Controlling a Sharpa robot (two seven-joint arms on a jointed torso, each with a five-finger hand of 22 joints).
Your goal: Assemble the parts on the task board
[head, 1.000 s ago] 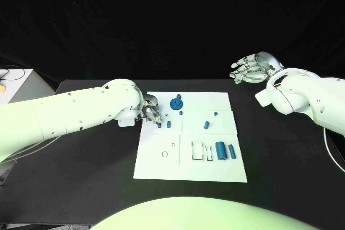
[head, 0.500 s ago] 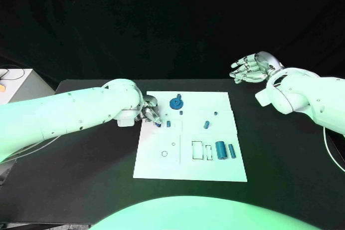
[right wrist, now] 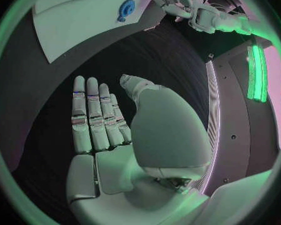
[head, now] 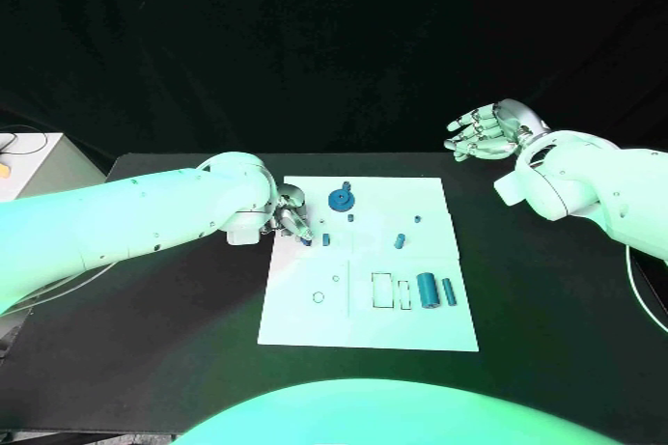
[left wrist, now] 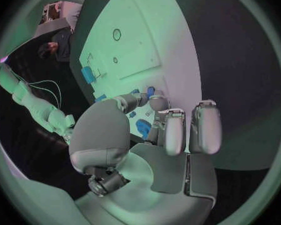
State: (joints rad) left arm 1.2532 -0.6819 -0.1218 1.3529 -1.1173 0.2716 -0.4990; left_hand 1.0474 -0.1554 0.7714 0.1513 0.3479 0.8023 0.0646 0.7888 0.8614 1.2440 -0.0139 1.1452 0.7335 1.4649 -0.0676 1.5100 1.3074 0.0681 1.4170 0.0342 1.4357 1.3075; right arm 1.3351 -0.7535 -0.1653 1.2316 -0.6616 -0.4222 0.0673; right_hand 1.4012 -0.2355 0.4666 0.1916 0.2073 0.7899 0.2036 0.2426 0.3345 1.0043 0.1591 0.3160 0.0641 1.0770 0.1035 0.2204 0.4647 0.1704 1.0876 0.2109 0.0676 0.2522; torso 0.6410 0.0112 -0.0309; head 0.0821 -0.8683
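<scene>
The white board (head: 369,315) is seen lying in the middle of the black tabletop (head: 181,339). On the near part of the board, two blue tubes (head: 437,292) are lying side by side next to some drawn boxes. Farther up, a small blue peg (head: 400,240) is found in the middle, and a blue wheel (head: 341,199) is found near the far edge. The left robot hand (head: 289,220) is bent down over the board's left edge, and a small blue piece (left wrist: 150,91) seems to be pinched at its fingertips. This piece should probably be kept straight and pushed down slowly, so it is not tipped or dropped. Farthest away, the right robot hand (head: 481,131) is held up off the board, partly open, and nothing is held in it.
</scene>
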